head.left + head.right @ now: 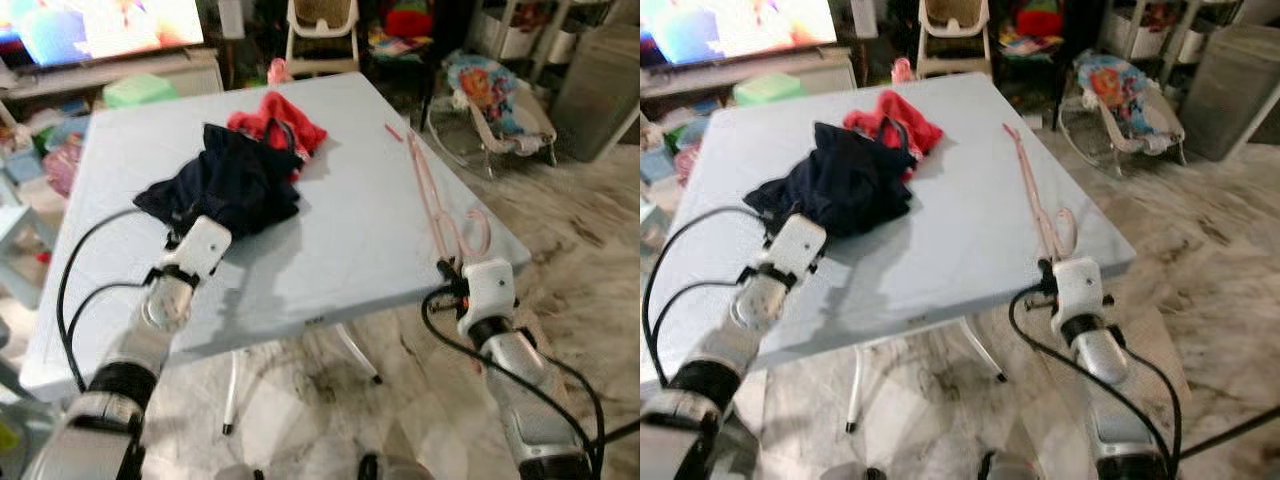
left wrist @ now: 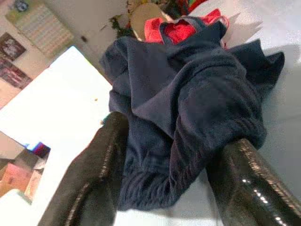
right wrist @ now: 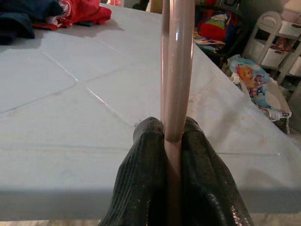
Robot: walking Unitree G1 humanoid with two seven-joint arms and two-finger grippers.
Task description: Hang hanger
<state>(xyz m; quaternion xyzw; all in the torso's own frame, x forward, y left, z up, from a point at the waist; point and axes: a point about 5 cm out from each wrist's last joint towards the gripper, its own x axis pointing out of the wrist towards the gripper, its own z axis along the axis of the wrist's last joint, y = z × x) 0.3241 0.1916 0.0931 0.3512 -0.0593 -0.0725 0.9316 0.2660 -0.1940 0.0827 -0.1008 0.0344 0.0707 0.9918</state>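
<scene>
A pink plastic hanger [image 1: 432, 196] is held up above the right side of the pale blue table [image 1: 350, 230], its hook [image 1: 478, 230] near the front right corner. My right gripper [image 3: 172, 131] is at that corner, shut on one bar of the hanger [image 3: 177, 66]. A navy garment [image 1: 225, 185] is heaped on the left half of the table, with a red garment [image 1: 281, 124] just behind it. My left gripper [image 2: 176, 136] is open at the navy garment's near edge. Its two fingers [image 2: 94, 179] stand either side of a bunched fold of the navy cloth [image 2: 188, 94].
The table's front edge [image 1: 300, 330] is close to me, with marbled floor below. A baby bouncer [image 1: 495, 100] and shelving stand to the right rear. A high chair [image 1: 322, 30], a TV [image 1: 100, 25] and its bench lie beyond the table's far edge.
</scene>
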